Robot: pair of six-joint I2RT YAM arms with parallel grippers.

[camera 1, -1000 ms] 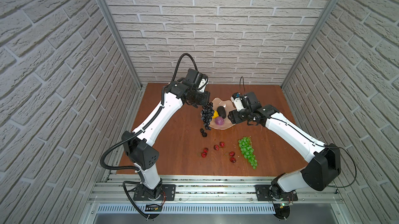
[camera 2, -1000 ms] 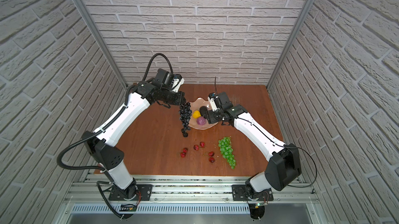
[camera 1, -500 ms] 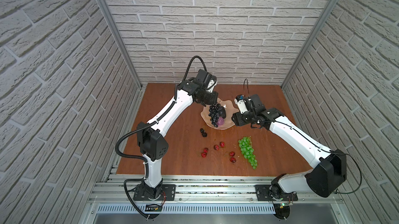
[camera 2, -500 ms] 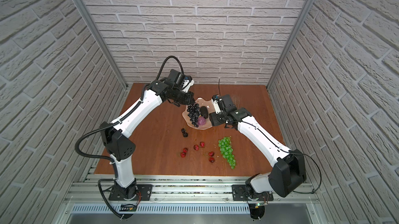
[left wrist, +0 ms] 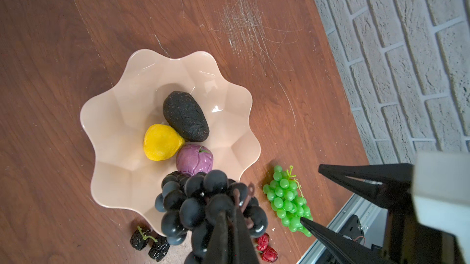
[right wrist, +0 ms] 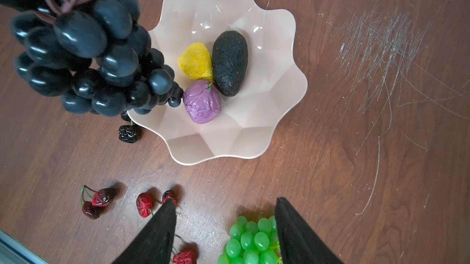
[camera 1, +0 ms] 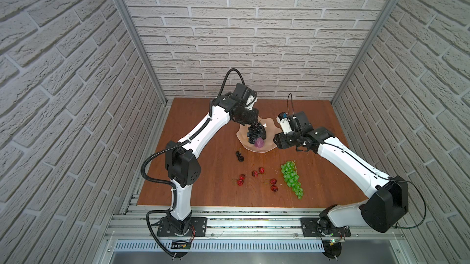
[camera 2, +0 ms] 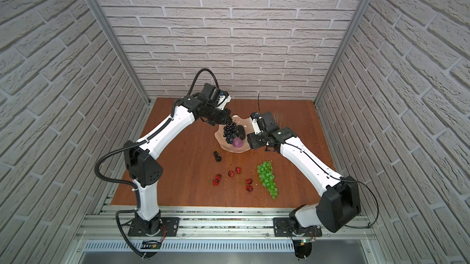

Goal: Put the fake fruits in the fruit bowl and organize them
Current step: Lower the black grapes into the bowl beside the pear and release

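Observation:
My left gripper (left wrist: pixel 232 214) is shut on the stem of the dark grape bunch (camera 1: pixel 255 133), which hangs over the left part of the pale pink fruit bowl (camera 1: pixel 256 149). In the bowl (left wrist: pixel 112 122) lie the avocado (left wrist: pixel 185 116), the lemon (left wrist: pixel 160 145) and the purple round fruit (left wrist: pixel 194 159). My right gripper (right wrist: pixel 225 200) hovers open and empty beside the bowl's right rim, above the table. The green grape bunch (camera 2: pixel 267 180) lies on the table in front of it.
Several red cherries (camera 2: pixel 234 172) are scattered on the wooden table in front of the bowl. A black cherry pair (camera 2: pixel 217 157) lies close to the bowl's front left rim. Brick walls close in the back and both sides.
My left arm has carried the dark grape bunch to the right, from beside the bowl's left rim to over the bowl. The right gripper has barely moved and stays open.

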